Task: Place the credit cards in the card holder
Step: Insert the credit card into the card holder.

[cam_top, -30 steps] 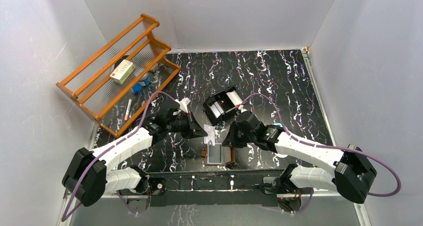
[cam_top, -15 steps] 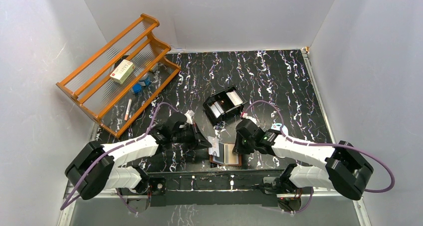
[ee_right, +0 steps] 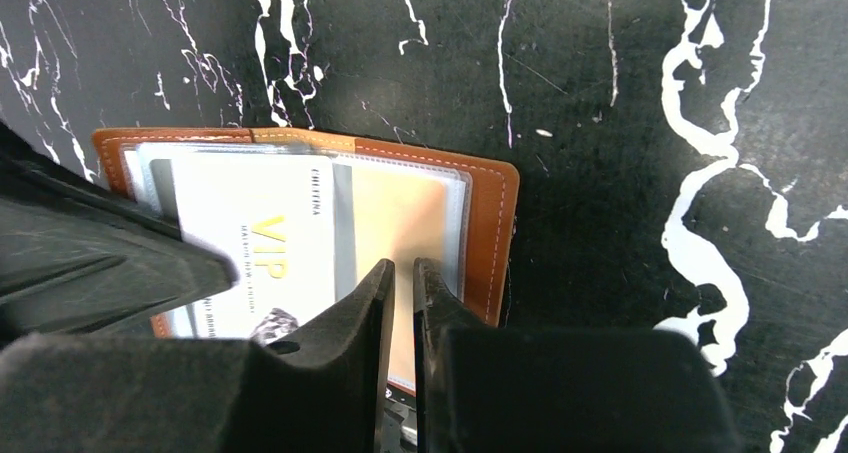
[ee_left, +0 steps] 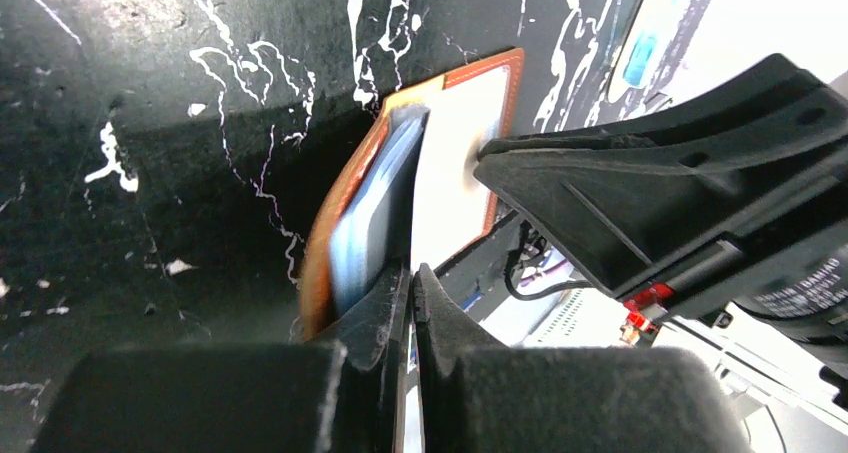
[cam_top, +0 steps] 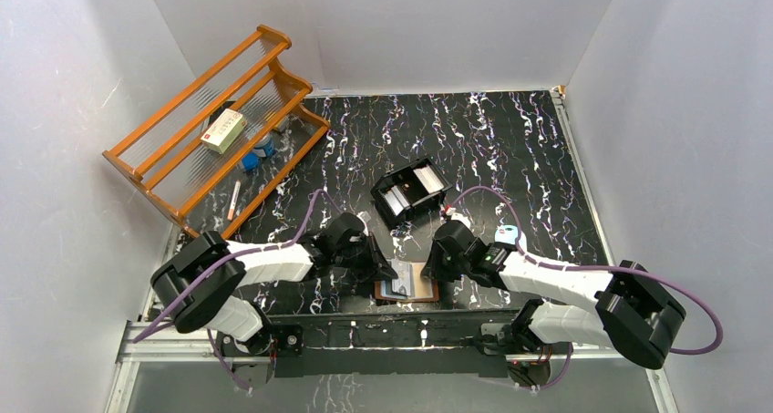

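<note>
- The card holder (ee_right: 492, 208) lies open and flat at the middle of the worktop's (cam_top: 510, 139) near edge, a white card (ee_right: 255, 233) (lettered VIP) on its clear sleeves.
- The left gripper (ee_left: 412, 273), jaws pressed together, sits at its left edge.
- The right gripper (ee_right: 403, 270), jaws a narrow slit apart, touches its right leaf.
- A black tray (cam_top: 410, 192) stands just behind.

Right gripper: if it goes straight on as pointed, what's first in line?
The open card holder, lying right at the tips of the right gripper. They may already touch it; depth is unclear.
</note>
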`<action>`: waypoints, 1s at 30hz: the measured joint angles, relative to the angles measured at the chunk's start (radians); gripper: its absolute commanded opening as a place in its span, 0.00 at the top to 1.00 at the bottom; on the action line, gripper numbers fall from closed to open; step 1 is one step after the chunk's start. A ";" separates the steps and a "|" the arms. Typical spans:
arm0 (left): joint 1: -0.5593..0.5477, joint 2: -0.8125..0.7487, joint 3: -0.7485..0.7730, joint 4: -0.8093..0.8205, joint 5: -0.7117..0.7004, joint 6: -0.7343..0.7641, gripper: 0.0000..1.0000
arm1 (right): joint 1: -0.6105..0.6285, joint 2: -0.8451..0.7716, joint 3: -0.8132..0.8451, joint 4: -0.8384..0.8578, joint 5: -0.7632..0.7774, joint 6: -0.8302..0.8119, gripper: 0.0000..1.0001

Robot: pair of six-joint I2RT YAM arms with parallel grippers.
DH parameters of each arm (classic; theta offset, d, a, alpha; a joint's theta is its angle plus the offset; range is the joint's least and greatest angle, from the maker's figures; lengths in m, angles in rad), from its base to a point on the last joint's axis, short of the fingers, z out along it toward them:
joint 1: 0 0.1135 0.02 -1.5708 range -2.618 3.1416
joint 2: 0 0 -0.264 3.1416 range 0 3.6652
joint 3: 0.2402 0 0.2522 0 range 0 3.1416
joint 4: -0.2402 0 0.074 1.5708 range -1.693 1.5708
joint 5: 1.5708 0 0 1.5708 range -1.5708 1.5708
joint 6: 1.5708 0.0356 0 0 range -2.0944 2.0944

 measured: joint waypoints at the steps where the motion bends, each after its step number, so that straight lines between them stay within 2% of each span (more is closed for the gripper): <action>1: -0.005 0.014 0.005 0.002 -0.005 0.001 1.00 | 0.000 0.000 -0.003 0.007 -0.001 0.002 0.79; 8: -0.026 0.079 0.028 0.020 -0.020 0.001 1.00 | 0.000 -0.003 -0.028 0.063 -0.004 0.023 0.79; 21: -0.051 -0.010 0.042 -0.112 -0.113 0.008 1.00 | 0.000 -0.028 -0.047 0.068 -0.002 0.032 0.79; 30: -0.066 0.030 0.052 -0.111 -0.118 0.008 1.00 | 0.000 -0.028 -0.049 0.069 -0.001 0.042 0.79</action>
